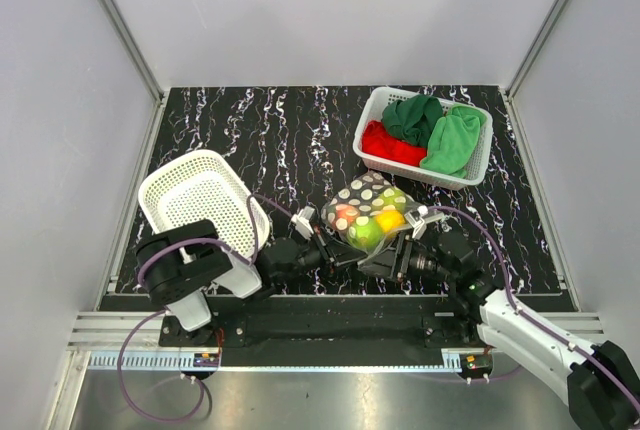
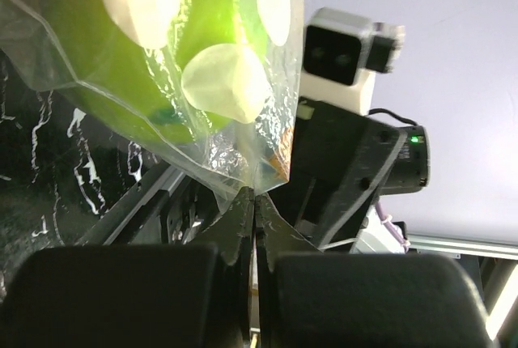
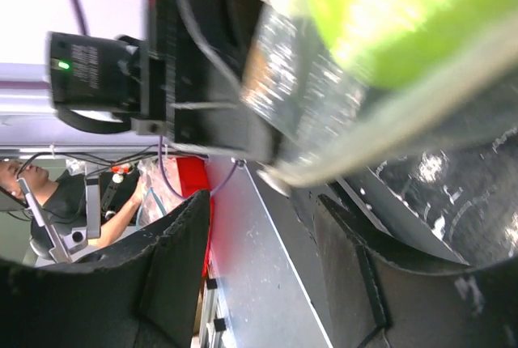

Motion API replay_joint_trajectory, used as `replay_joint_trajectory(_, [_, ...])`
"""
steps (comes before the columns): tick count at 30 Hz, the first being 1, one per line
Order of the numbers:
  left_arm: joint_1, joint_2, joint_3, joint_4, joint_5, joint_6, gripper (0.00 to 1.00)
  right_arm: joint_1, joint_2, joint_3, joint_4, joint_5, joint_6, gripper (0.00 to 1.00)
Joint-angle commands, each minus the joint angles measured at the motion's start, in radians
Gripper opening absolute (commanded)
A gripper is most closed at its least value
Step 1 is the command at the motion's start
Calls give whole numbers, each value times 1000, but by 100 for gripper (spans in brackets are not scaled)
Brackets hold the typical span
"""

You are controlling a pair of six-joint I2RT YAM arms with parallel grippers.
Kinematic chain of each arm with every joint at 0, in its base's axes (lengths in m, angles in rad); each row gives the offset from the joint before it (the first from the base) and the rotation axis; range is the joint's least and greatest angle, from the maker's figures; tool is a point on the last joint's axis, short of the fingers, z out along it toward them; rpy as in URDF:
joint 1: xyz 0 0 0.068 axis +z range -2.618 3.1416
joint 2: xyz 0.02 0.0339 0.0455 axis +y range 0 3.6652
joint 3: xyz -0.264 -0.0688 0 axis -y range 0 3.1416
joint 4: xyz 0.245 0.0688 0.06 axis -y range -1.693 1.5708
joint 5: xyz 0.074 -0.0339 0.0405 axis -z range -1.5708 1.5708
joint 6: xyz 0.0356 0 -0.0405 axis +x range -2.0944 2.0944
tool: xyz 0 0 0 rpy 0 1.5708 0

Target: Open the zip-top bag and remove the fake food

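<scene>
One zip-top bag (image 1: 360, 193), four fruits (image 1: 368, 235) inside: two green, one yellow, one orange-pink. Left gripper (image 2: 253, 202) pinched tight on bag edge; right gripper (image 3: 263, 202) jaws wide, gripping nothing.

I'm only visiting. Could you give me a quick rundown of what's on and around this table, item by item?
Surface: black marbled table.
Job's things: dotted clear bag, toy fruit inside.
Clutter: white basket, nothing in it; second basket holding red and green cloths.
Grippers: left gripper jaws shut on the bag's edge; right gripper jaws open beside it.
Cables: purple cables looping by the arm bases.
Surroundings: pale walls; a person in the right wrist view.
</scene>
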Motion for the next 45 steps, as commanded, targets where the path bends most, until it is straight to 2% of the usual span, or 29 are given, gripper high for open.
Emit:
replay_joint_trajectory(1, [-16,35,-8,170,-16,-44,0,6,26,-7,167,27,5,64])
replay_joint_trajectory(9, [-33,52,-8,209,-26,-61,0,6,86,-48,228,47,34,63])
replay_joint_trajectory(17, [-38,35,3,198,-26,-64,0,8,20,-96,251,76,60,62])
replay_joint_trajectory(22, [-38,17,3,198,-29,-68,0,6,-3,-99,208,76,45,62])
replay_joint_trajectory(28, [-41,-20,27,147,-21,-55,0,8,11,-100,210,47,37,64])
replay_joint_trajectory(32, [-41,-40,34,112,-19,-44,0,6,0,-100,185,42,28,70])
replay_joint_trajectory(37, [-42,-40,37,104,-22,-42,0,8,-11,-102,187,38,28,70])
replay_joint_trajectory(40, [-42,-28,41,109,-19,-45,0,8,-6,-103,240,28,37,64])
replay_joint_trajectory(42, [-41,-20,40,123,-21,-54,0,8,-4,-106,279,10,59,54])
replay_joint_trajectory(45, [-42,-6,41,126,-22,-55,0,8,-27,-108,300,4,74,47])
